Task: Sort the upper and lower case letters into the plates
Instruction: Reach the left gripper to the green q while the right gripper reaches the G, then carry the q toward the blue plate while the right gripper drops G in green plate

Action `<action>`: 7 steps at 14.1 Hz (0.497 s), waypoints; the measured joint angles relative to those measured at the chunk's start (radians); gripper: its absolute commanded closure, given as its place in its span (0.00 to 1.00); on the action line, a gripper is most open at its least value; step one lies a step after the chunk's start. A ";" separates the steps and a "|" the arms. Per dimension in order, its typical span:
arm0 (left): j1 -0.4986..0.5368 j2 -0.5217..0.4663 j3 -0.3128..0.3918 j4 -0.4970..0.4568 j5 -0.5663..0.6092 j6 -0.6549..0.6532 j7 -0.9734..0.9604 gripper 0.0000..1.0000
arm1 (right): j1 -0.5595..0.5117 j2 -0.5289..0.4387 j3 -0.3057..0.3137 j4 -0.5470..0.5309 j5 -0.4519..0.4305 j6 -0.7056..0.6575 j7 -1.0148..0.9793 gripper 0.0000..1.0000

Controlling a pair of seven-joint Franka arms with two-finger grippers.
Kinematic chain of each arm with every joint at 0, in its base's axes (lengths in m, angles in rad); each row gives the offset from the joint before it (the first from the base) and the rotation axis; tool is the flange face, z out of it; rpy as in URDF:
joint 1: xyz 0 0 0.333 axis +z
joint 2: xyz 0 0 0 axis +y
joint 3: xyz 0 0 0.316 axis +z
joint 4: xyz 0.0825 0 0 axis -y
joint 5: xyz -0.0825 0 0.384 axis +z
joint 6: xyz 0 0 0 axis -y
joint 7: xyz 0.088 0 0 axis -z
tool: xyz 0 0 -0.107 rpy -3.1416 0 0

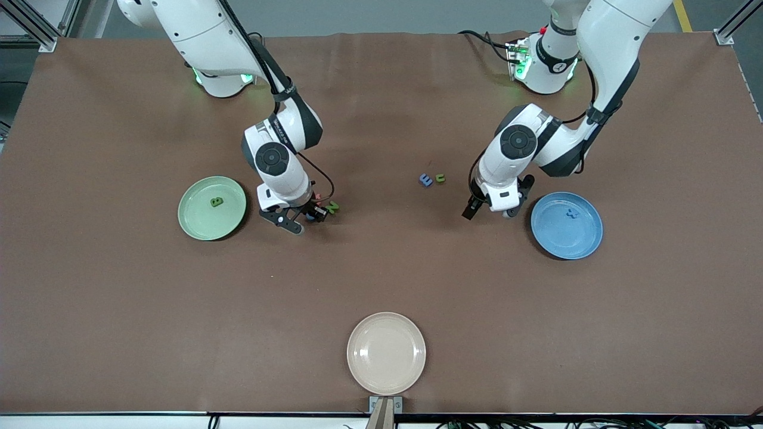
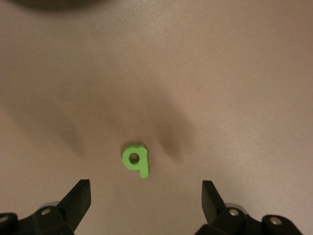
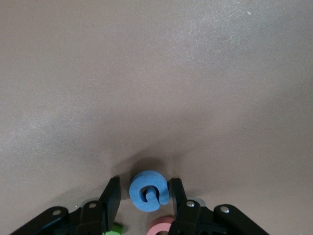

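My right gripper (image 1: 307, 216) is low over a cluster of letters beside the pale green plate (image 1: 199, 221). In the right wrist view its open fingers (image 3: 111, 196) stand on either side of a blue G (image 3: 149, 190) that lies on the table; one finger touches it and a small gap shows at the other. A red letter (image 3: 164, 226) and a green letter (image 1: 332, 207) lie next to it. The green plate holds one green letter (image 1: 217, 202). My left gripper (image 2: 145, 196) is open over bare table beside the blue plate (image 1: 554, 236), with a green lower-case letter (image 2: 136, 160) just ahead of it. The blue plate holds a blue x (image 1: 572, 213).
A blue letter (image 1: 425, 179) and a green letter (image 1: 440, 177) lie together mid-table, between the two arms. A cream-white plate (image 1: 386, 353) sits at the table edge nearest the front camera.
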 measured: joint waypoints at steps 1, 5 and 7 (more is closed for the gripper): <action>0.001 0.009 0.002 -0.001 0.025 0.000 -0.021 0.00 | 0.000 -0.002 -0.001 0.001 -0.001 -0.001 0.000 0.99; 0.006 0.047 0.004 -0.002 0.102 0.006 -0.098 0.13 | -0.002 -0.002 -0.002 0.003 -0.001 -0.008 0.000 1.00; 0.006 0.059 0.005 -0.002 0.105 0.020 -0.103 0.26 | -0.018 -0.006 -0.008 0.009 -0.005 -0.049 -0.016 1.00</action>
